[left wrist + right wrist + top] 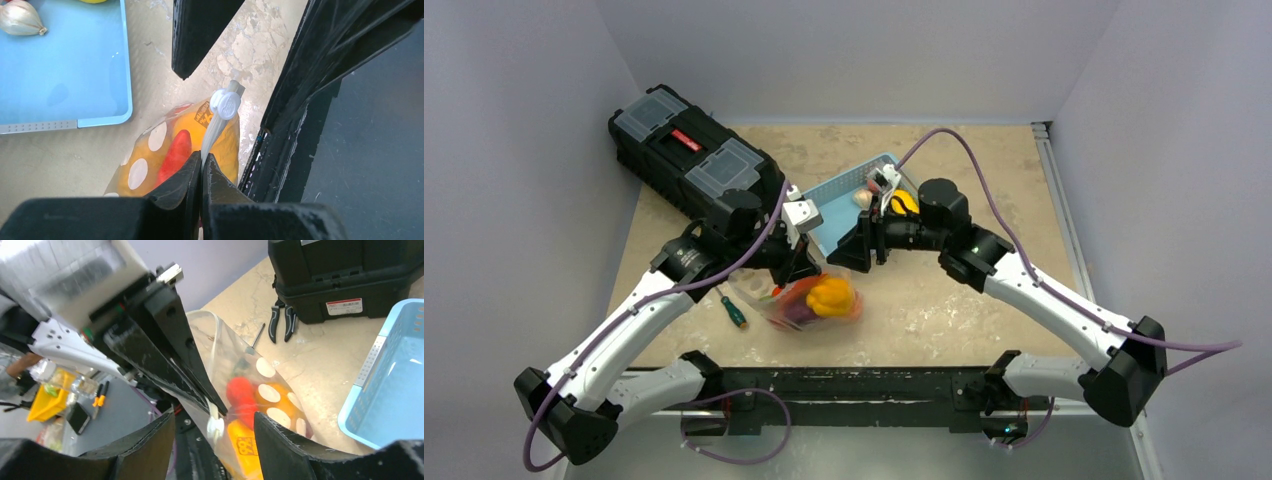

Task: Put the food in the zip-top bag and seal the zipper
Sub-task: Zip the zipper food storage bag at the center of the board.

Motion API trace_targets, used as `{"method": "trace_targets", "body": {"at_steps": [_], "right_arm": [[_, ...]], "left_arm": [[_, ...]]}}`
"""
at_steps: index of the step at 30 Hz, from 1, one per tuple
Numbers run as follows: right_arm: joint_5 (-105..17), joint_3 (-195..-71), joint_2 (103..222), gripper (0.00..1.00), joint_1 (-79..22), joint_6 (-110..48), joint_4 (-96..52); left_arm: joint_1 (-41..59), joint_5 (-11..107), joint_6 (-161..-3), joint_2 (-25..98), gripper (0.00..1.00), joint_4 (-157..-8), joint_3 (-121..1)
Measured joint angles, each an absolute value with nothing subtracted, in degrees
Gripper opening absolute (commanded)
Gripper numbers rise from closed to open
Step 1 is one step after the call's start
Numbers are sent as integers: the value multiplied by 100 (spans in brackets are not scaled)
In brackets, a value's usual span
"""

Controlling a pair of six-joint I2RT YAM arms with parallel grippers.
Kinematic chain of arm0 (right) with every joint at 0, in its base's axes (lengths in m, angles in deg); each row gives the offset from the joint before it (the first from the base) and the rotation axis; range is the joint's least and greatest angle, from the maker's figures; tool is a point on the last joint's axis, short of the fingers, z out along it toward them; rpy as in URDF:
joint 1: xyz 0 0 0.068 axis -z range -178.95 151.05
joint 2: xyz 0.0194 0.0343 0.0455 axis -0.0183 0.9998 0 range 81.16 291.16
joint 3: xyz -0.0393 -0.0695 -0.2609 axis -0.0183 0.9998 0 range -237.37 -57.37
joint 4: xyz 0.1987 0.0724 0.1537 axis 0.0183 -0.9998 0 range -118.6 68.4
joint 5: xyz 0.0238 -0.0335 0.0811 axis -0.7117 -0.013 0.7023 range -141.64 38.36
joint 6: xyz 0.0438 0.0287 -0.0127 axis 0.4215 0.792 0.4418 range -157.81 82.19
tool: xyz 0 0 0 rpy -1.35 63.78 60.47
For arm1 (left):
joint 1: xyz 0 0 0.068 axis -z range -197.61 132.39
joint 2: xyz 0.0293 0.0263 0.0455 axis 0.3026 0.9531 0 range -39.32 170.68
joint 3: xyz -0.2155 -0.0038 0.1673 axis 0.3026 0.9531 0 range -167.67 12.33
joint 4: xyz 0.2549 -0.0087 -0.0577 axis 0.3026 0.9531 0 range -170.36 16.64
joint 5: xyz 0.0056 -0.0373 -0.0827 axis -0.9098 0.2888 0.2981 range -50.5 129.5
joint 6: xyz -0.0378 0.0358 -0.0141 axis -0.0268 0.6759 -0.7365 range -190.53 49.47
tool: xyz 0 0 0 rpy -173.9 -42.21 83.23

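Look, left gripper [202,159] pinching the zipper [212,134]!
And right gripper [214,417] gapes open near the zip-top bag [260,390].

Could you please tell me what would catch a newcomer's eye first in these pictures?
The clear zip-top bag, holding bright orange, yellow and red food, is mid-table. The left gripper has its jaws shut on the zipper, and the right gripper stands open near the bag. Behind are a light blue basket and a black toolbox.

food [829,296] in zip-top bag [774,306], basket [835,214] behind, toolbox [689,150] rear-left
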State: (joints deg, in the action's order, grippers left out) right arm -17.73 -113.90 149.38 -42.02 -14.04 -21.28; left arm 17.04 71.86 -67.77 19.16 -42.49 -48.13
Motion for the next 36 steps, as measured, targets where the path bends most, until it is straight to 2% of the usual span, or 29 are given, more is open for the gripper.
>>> {"method": "trace_targets", "body": {"at_steps": [7,17,22,36], "right_arm": [[-1963,-12641,15498,50,-4202,-987,-3416],[-2070,-13121,15891,41,-4202,-973,-4681],[-2079,-13253,15915,29,-4202,-1105,-4854],[-2061,-13290,16033,18,-4204,-1288,-4884]], "left_arm": [[1739,6965,-6772,1789,0,-4457,-4590],[1746,6795,-6770,1792,0,-4514,-4560],[1746,6777,-6770,1792,0,-4516,-4560],[1746,6790,-6770,1792,0,-4516,-4560]]}}
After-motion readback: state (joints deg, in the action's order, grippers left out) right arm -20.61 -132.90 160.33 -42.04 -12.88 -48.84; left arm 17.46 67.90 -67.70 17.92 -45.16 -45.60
